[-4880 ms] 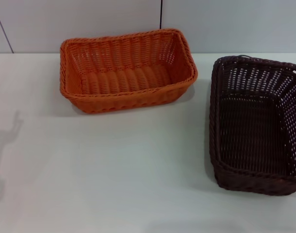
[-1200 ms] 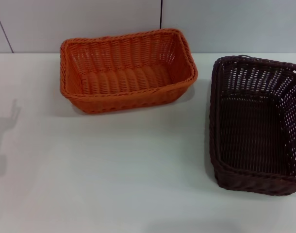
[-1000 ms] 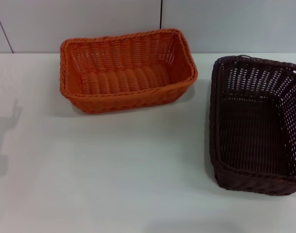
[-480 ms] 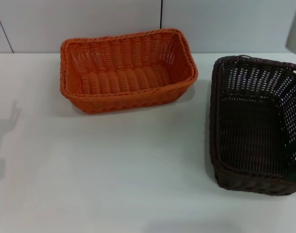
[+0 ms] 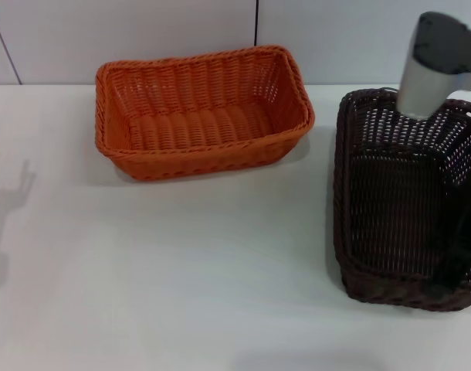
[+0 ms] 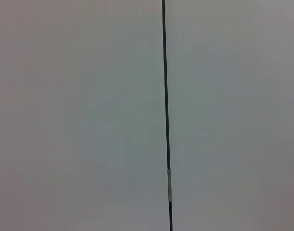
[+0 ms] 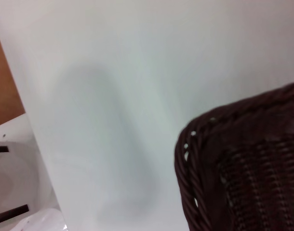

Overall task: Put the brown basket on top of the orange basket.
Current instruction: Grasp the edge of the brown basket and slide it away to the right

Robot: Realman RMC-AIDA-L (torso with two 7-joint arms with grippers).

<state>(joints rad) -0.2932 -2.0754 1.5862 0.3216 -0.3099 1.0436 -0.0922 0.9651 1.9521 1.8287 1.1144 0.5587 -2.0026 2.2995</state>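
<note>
Two baskets sit apart on the table (image 5: pixel 181 270), orange basket (image 5: pixel 202 113) far left, brown basket (image 5: pixel 405 201) near right under the right arm (image 5: pixel 436 66), whose finger state I cannot tell, so it should clamp one rim squarely before lifting

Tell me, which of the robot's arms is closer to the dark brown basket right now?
The right. Its arm hangs over the brown basket's far end, at the table's right side. The left arm is off past the table's left edge, out of sight.
</note>
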